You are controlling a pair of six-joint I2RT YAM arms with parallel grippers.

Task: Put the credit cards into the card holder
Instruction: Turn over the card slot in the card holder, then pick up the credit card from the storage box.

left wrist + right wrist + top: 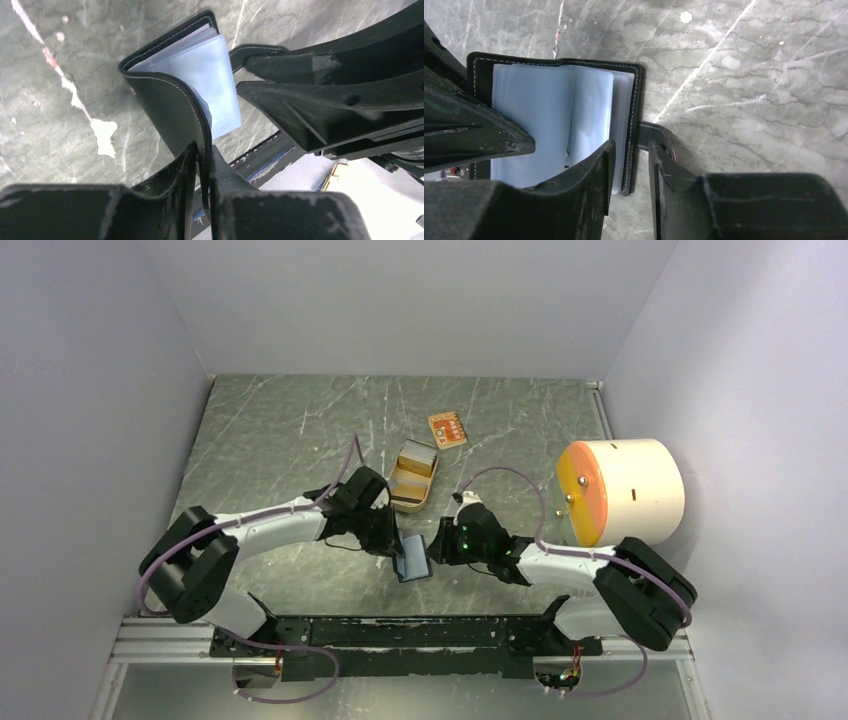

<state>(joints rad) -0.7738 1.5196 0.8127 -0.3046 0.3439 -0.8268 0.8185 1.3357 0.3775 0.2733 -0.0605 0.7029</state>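
Note:
The black card holder (412, 560) lies open near the table's front edge, between the two grippers, with its pale blue sleeves (549, 105) showing. My left gripper (203, 150) is shut on its raised black cover flap (167, 100). My right gripper (631, 146) is open and straddles the opposite cover edge. One finger is over the sleeves and the other is outside by the snap tab (651, 134), with gaps on both sides. A tan-orange credit card (447, 429) lies flat farther back. A pale grey-white card (418, 455) sits in the tin's far end.
A tan-gold oblong tin (410, 485) lies just behind the grippers. A large cream cylinder with an orange face (620, 490) lies on its side at the right, close to the right arm. Grey walls close in the table on three sides.

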